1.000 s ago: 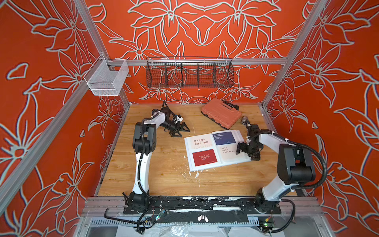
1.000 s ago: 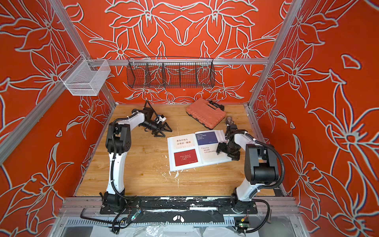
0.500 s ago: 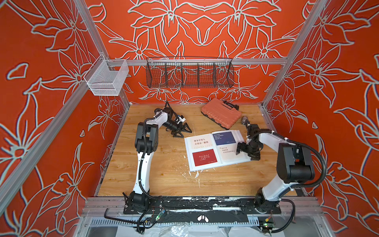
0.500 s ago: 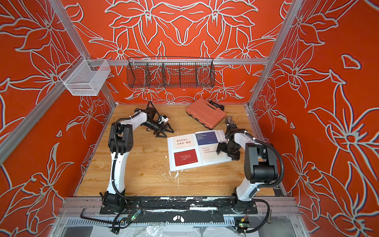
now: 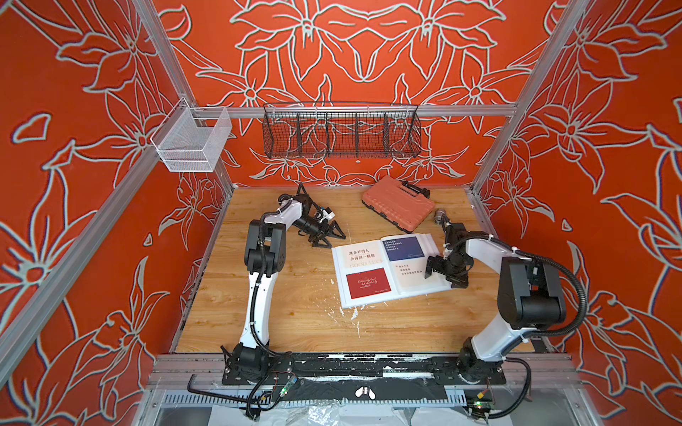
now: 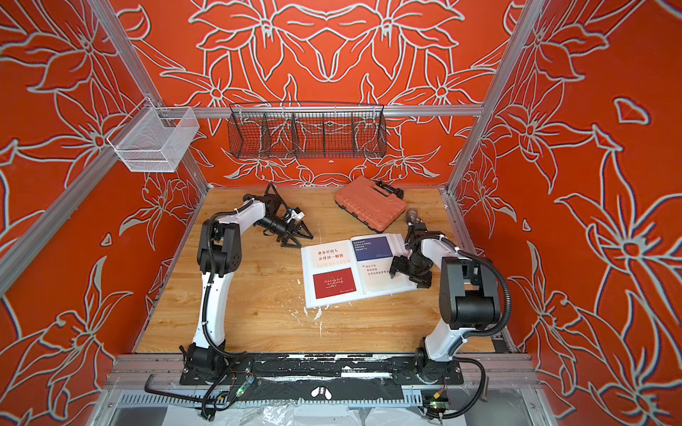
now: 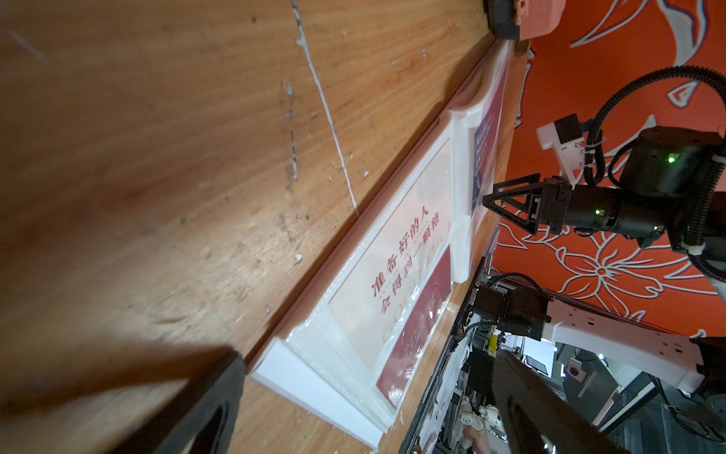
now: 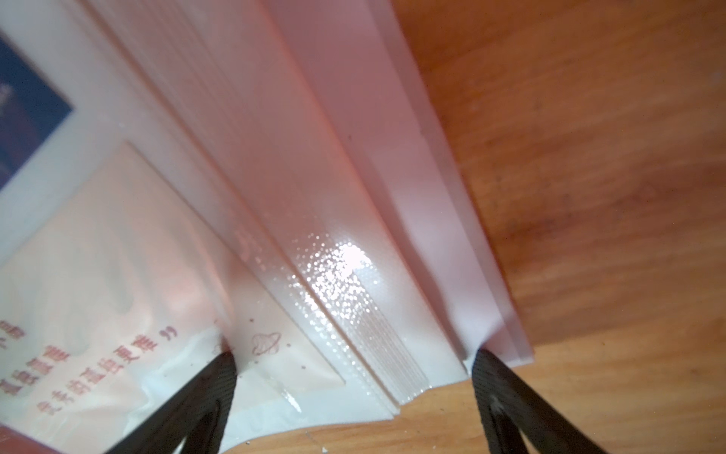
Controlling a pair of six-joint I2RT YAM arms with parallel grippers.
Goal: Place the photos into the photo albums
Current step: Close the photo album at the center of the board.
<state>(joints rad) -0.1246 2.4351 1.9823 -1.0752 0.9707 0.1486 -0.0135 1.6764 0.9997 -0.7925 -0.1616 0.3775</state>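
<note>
The photo album [image 5: 424,288] [image 6: 383,290] lies open on the wooden table. Its left page holds a white photo [image 5: 361,254] and a dark red one [image 5: 368,283]. On the right page are a navy photo [image 5: 404,248] and a second white photo [image 5: 407,268]. My left gripper [image 5: 334,239] [image 6: 303,239] [image 7: 365,412] is open and low over the table just beyond the album's far left corner [image 7: 306,377]. My right gripper [image 5: 441,279] [image 6: 405,279] [image 8: 353,373] is open. Its fingers straddle the right page's outer edge [image 8: 314,196] near the front corner.
An orange ribbed case [image 5: 398,207] lies at the back right of the table, with a small metal part [image 5: 439,215] beside it. A black wire basket [image 5: 341,132] and a white mesh basket [image 5: 192,144] hang on the walls. White scraps [image 5: 354,313] dot the wood by the album's front edge.
My left gripper has moved slightly to the right, toward the album's far left corner. The right gripper and the album have stayed where they were.
</note>
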